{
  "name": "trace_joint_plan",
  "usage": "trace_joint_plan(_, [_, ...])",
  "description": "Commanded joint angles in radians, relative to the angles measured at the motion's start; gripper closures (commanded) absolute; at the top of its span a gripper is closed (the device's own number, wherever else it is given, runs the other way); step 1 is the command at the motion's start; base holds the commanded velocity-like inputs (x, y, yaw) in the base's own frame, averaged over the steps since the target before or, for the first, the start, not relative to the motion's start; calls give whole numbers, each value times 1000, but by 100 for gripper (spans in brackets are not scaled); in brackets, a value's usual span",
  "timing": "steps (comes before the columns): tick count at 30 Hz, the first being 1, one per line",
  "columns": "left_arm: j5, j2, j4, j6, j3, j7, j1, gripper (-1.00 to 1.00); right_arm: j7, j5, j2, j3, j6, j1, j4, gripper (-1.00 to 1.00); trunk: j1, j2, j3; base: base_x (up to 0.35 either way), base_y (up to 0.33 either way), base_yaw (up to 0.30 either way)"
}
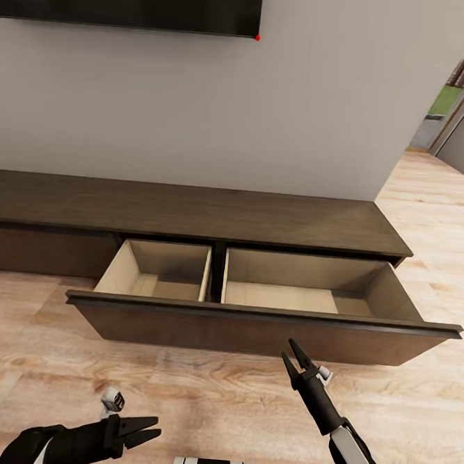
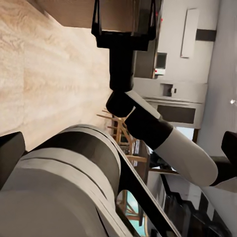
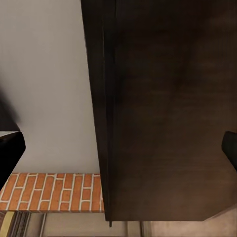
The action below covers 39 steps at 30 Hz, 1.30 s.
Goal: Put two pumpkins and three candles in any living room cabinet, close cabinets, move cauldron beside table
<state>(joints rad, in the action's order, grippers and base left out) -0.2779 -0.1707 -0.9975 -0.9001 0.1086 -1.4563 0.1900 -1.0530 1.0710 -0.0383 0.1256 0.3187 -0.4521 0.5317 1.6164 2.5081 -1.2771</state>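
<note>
Long dark cabinet (image 1: 192, 211) against the wall, its wide drawer (image 1: 266, 329) pulled out with pale insides bare, right gripper (image 1: 293, 355) just before the drawer front, jaws wide apart, left gripper (image 1: 152, 429) low over the floor (image 1: 198, 390), jaws apart, no readable writing.

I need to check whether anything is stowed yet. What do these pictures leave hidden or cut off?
- Head view: the near floor of the open pale-wood drawer of the long dark brown wooden cabinet, hidden behind its own front panel.
- Head view: the cabinet's left end, cut by the frame edge.
- Right wrist view: the drawer's inside, blocked by the dark front panel.
- Left wrist view: the cabinet, mostly cut off by the frame edge.
</note>
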Motion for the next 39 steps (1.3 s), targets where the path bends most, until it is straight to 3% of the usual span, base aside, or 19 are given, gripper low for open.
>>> trace_joint_plan(1, [-1, 1, -1, -11, -2, -3, 0, -100, -1, 7, 0, 0, 10, 0, -1, -100, 0, 0, -1, 0, 0, 0])
trace_joint_plan(5, [-1, -1, -3, -14, -46, -5, 0, -100, 1, 8, 0, 0, 10, 0, -1, -100, -2, 0, 11, 0, 0, 0])
trace_joint_plan(7, [-3, -3, -17, -25, -93, -23, 0, -100, 2, 9, 0, 1, 11, 0, -3, -100, -2, -1, 19, 0, 0, 0])
trace_joint_plan(10, [-1, -4, -23, -39, -119, -44, 0, -100, 2, 9, 0, 2, 11, 0, -3, -100, -4, -2, 30, 0, 0, 0])
trace_joint_plan(26, [2, -8, -23, -43, -124, -51, 3, -100, 11, 9, -2, 4, 14, 0, -6, -100, -11, -5, 92, -9, 1, 0])
trace_joint_plan(32, [2, -6, -23, -43, -124, -50, 3, -100, 10, 15, -30, 5, 16, 0, -50, -100, -14, -7, 115, -33, 2, 0])
trace_joint_plan(39, [2, -6, -23, -43, -127, -51, 3, -100, 9, 15, -41, 5, 14, 0, -99, -100, -20, -15, 142, -134, 0, 0])
